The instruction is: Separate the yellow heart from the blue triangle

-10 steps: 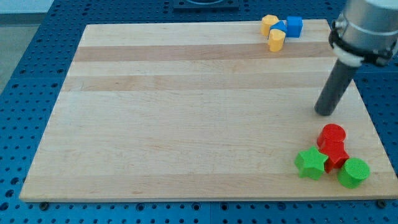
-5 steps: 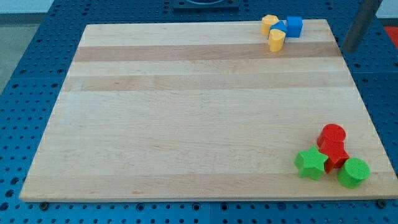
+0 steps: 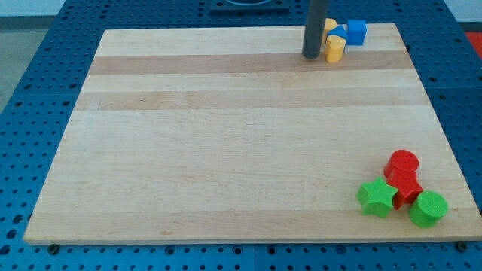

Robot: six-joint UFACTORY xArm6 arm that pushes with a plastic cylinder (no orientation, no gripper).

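Observation:
A cluster of blocks sits at the top right of the wooden board [image 3: 226, 150]. The yellow heart [image 3: 335, 48] is at its lower edge, touching the blue triangle [image 3: 340, 33] just above it. A second yellow block [image 3: 328, 27] is partly hidden behind the rod, and a blue cube [image 3: 356, 31] sits on the cluster's right. My tip [image 3: 311, 56] rests on the board just left of the yellow heart, close to it; contact cannot be made out.
At the bottom right lie a red cylinder [image 3: 403, 162], a red block [image 3: 407, 185], a green star [image 3: 376, 198] and a green cylinder [image 3: 428, 208], bunched together. Blue pegboard surrounds the board.
The rod moved from the board's right side up past the top right corner, then left across the top to stand just left of the yellow heart. The blocks have not moved.

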